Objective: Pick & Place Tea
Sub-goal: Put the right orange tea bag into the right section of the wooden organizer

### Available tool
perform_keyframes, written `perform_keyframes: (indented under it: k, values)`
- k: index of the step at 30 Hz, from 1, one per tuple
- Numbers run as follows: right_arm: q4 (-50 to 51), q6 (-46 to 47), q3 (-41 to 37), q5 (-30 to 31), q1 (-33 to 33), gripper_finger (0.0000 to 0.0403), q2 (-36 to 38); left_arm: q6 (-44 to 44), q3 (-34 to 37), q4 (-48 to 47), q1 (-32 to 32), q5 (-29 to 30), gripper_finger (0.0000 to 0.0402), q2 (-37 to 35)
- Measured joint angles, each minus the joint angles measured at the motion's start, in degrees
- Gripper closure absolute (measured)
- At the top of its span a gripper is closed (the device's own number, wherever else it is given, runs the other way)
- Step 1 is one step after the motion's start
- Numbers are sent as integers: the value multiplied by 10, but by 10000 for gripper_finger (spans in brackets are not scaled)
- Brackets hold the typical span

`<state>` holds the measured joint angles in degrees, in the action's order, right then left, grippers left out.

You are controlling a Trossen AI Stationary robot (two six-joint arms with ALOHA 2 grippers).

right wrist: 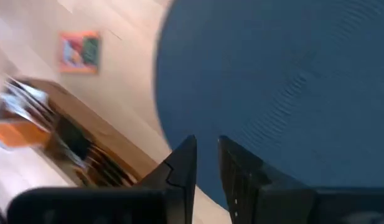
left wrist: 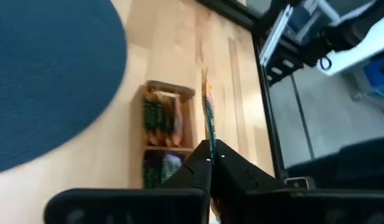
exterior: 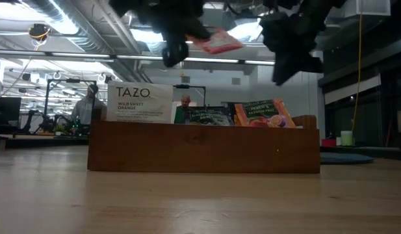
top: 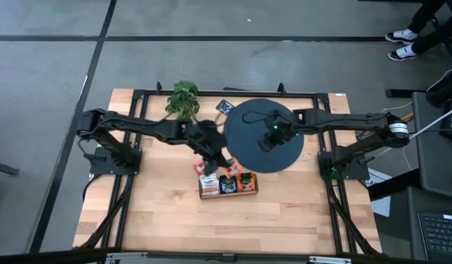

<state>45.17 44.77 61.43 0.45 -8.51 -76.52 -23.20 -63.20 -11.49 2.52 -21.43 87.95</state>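
Wooden tabletop carries a tea box (top: 227,186) near the black disc (top: 264,136). Left gripper (left wrist: 209,155) pinches a tea packet (left wrist: 207,112) edge-on, directly above the box, closer than the right gripper (right wrist: 207,162), which hovers narrowly parted and empty over the disc.

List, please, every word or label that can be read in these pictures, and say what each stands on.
"TAZO": white packet standing in the wooden box.
"WILD SWEET ORANGE": same white packet, under the brand.
Green packet and orange packet in the box: print too small to read.
Pink packet held overhead: blurred.
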Motion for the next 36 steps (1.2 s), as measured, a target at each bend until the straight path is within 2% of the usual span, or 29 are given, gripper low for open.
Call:
perform_keyframes:
  k: [3,7,11,18,26,36]
  values:
    - [58,-10,0,23,0,334,6,0,-50,-18,-19,2,399,47]
    - [138,-2,0,96,-3,334,19,8,-113,-41,-43,16,399,104]
    - [184,-5,0,132,-3,334,31,38,-168,-83,-67,48,399,157]
    - [211,-29,-1,145,-3,334,36,80,-228,-129,-100,114,399,230]
    - [219,-34,-1,146,-2,334,36,106,-270,-157,-116,211,399,270]
    - [224,-35,-1,146,-2,334,36,122,-283,-177,-118,218,399,276]
